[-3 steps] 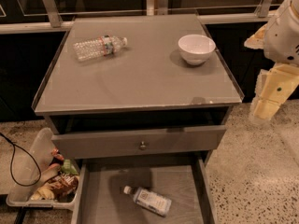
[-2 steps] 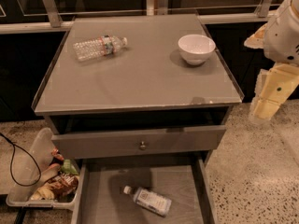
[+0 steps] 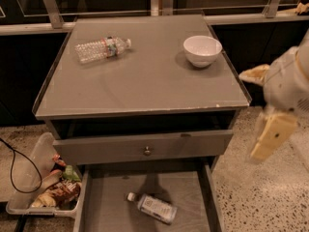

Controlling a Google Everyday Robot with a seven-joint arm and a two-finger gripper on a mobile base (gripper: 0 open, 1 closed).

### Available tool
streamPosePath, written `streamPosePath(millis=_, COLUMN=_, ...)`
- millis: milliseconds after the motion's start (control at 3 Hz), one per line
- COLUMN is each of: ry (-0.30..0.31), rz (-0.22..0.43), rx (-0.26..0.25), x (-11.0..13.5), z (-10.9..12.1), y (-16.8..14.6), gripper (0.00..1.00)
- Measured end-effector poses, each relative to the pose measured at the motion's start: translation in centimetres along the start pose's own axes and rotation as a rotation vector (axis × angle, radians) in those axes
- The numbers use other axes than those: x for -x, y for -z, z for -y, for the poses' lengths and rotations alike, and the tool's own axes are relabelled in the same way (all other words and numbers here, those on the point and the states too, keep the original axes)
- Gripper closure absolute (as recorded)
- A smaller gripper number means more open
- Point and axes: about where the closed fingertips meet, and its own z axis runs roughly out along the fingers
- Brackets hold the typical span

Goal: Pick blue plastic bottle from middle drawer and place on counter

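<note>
The blue plastic bottle lies on its side on the floor of the open middle drawer, white cap pointing left. The counter is the grey cabinet top above it. My gripper hangs to the right of the cabinet, about level with the closed drawer front and well apart from the bottle. It holds nothing that I can see.
A clear ribbed water bottle lies at the counter's back left. A white bowl stands at the back right. A closed drawer front with a knob sits above the open drawer. A bin of snack packets stands on the floor at left, with a black cable.
My gripper has dropped lower along the right side of the cabinet. The bottles, bowl and drawer have not moved.
</note>
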Motion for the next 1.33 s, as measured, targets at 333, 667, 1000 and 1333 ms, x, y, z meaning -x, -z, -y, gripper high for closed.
streamPosePath(millis=333, ry=0.024, rz=0.11, rx=0.006, x=-1.3, z=-2.8, y=-4.7, gripper=0.0)
streamPosePath(millis=667, ry=0.024, rz=0.186, rx=0.041, x=-2.3, z=-5.8, y=-10.9, gripper=0.0)
streamPosePath(millis=1000, ry=0.024, rz=0.187, rx=0.041, x=-2.3, z=-5.8, y=-11.0, gripper=0.0)
streamPosePath(millis=1333, ry=-0.004, rz=0.221, rx=0.085, x=-2.2, z=-7.5, y=-14.1, gripper=0.0)
